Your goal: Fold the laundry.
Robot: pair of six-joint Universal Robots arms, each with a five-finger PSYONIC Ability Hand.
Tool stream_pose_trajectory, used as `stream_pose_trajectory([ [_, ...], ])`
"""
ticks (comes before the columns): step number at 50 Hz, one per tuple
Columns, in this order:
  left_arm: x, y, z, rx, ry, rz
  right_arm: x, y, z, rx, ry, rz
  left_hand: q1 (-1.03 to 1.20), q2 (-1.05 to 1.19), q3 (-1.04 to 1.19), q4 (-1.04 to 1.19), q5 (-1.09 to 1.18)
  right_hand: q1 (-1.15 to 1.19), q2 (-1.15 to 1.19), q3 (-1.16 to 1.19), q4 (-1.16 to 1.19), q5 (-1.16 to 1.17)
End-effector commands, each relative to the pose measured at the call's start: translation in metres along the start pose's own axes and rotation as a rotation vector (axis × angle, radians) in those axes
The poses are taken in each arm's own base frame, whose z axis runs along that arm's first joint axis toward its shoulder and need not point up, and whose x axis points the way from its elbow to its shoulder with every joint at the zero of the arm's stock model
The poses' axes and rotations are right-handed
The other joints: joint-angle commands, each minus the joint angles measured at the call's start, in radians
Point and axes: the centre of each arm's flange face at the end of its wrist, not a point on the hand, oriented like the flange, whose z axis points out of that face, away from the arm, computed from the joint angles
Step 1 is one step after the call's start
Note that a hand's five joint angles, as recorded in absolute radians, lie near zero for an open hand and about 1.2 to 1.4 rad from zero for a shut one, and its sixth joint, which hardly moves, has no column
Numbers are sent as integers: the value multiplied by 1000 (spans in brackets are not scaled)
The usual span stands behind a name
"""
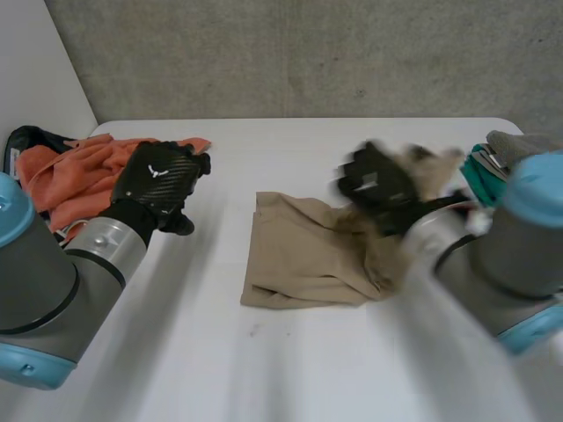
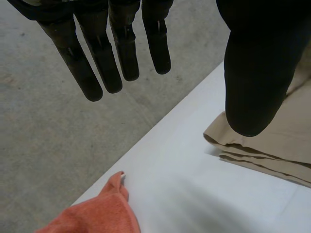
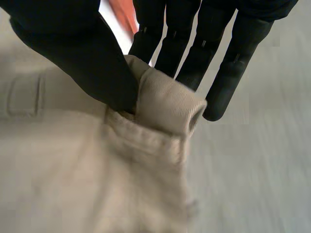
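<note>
Right wrist view: right hand (image 3: 87, 58) pinches tan garment (image 3: 97, 184) edge, fold unfinished; left hand (image 2: 257, 73) released, empty; orange pile (image 1: 75, 176) untouched.

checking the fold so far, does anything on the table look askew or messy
The tan garment is bunched on the side where the right hand pinches a rolled edge, and its stacked layers lie uneven.
</note>
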Motion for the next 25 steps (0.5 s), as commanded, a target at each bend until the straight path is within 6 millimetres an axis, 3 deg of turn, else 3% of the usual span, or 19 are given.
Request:
stream_pose_trajectory([
  [1,-4,-1,0,4,-13,-30,-105,-64,-6,384,-286,-105,40,24,14,33,41,278,221,202,199,220],
  [3,-5,-2,1,11,-16,-43,-123,-68,-10,436,-333,-154,40,24,14,33,41,278,221,202,199,220],
  [4,-5,-3,2,15,-17,-47,-124,-67,-9,436,-333,-169,40,24,14,33,41,122,65,46,43,64],
  [7,-9,-8,6,39,-27,-62,-122,-67,-8,413,-317,-175,40,24,14,33,41,-778,-835,-854,-857,-836],
  [10,-14,-18,11,74,-39,-75,-115,-64,-7,362,-303,-105,43,27,17,35,44,-862,-920,-939,-942,-920],
  [14,-22,-40,25,151,-54,-123,-61,-59,-3,274,-203,223,43,27,17,35,44,-943,-1001,-1020,-1023,-1002],
  [15,-22,-45,32,171,-51,-153,-41,-57,-5,248,-167,402,43,27,17,35,44,-943,-1001,-1020,-1023,-1002],
  [18,-19,-51,43,196,-31,-203,-7,-48,-8,203,-88,721,43,27,17,35,44,-943,-1001,-1020,-1023,-1002],
  [21,-3,-60,57,226,23,-271,15,-34,-9,161,-17,887,43,27,17,35,44,-943,-1001,-1020,-1023,-1002],
  [22,3,-61,60,228,40,-286,27,-21,-12,114,31,946,43,27,17,35,44,-943,-1001,-1020,-1023,-1002],
  [25,31,-57,67,191,109,-321,39,-6,-17,36,75,974,49,33,23,41,50,-943,-1001,-1020,-1023,-1002],
])
